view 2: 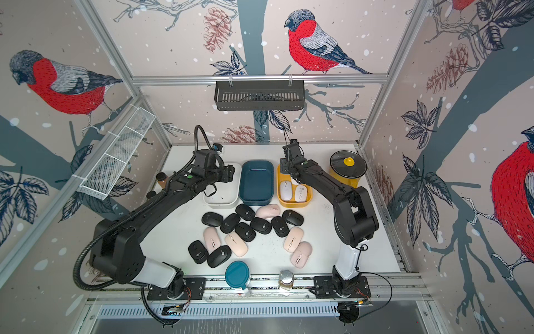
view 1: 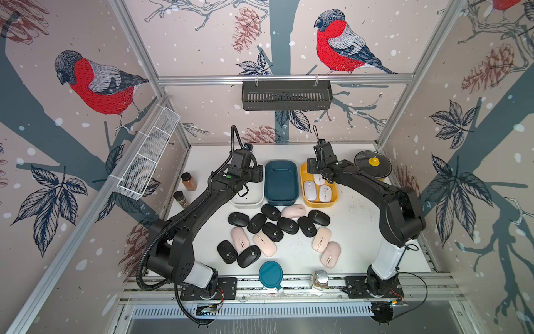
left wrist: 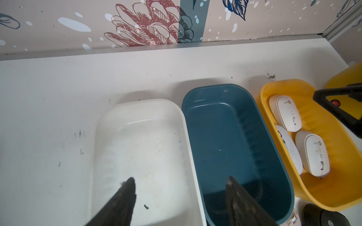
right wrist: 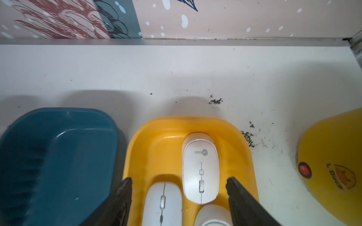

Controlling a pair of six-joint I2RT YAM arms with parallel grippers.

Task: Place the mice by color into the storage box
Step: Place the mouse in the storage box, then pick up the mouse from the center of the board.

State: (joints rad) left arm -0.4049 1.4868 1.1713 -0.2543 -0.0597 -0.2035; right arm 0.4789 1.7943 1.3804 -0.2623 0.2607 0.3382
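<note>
Three storage boxes stand in a row at the back: white [view 1: 248, 199], teal [view 1: 281, 180] and yellow [view 1: 332, 199]. Three white mice [right wrist: 200, 168] lie in the yellow box [right wrist: 156, 148]. Several black mice [view 1: 273, 231] and pink mice [view 1: 294, 210] lie loose on the table in front of the boxes. My left gripper [left wrist: 180, 185] hangs open and empty over the white box [left wrist: 137, 109], beside the teal box's rim [left wrist: 195, 137]. My right gripper [right wrist: 179, 181] is open above the yellow box, its fingers [right wrist: 235, 187] straddling the white mice without touching them.
Two spice jars [view 1: 189, 181] stand at the left edge. A yellow pot with a glass lid [view 1: 372, 166] sits at the back right. A teal-lidded container [view 1: 270, 274] and a glass jar [view 1: 320, 280] stand at the front edge. A black basket [view 1: 286, 95] hangs on the back wall.
</note>
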